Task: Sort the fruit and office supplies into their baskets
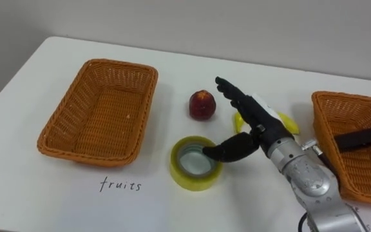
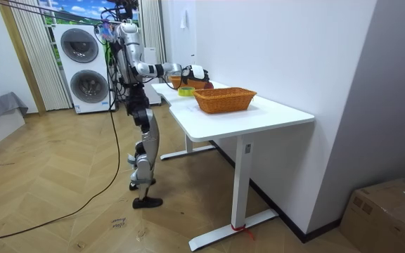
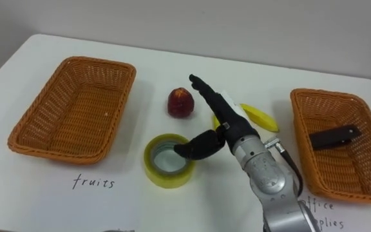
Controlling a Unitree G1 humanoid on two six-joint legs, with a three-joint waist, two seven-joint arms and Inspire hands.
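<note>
Over the middle of the white table [image 1: 37, 200], the robot's right hand [image 1: 255, 119] is shown released: its fingers [image 1: 234, 95] are held straight and pointed to the far left, the thumb is bent toward the near left, and nothing is grasped. Just to the near left of the hand, a yellow roll of adhesive tape [image 1: 196, 164] lies flat with its hole upward. The thumb tip is seen at the roll's right rim, though contact cannot be judged. Just beyond the fingertips rests a round red fruit [image 1: 202, 104]. A yellow banana [image 1: 288, 121] is partly hidden behind the hand, its long axis running roughly left to right. An empty woven wicker basket [image 1: 50, 138] is placed at the left. A second wicker basket [image 1: 321, 106], at the right, holds a black oblong object [image 1: 357, 138]. The right hand is judged not yet well placed for the tape. In the room view, the robot is seen standing at the table's long side on a wooden floor [image 2: 62, 176], with stacked washing machines [image 2: 83, 46] behind it.
</note>
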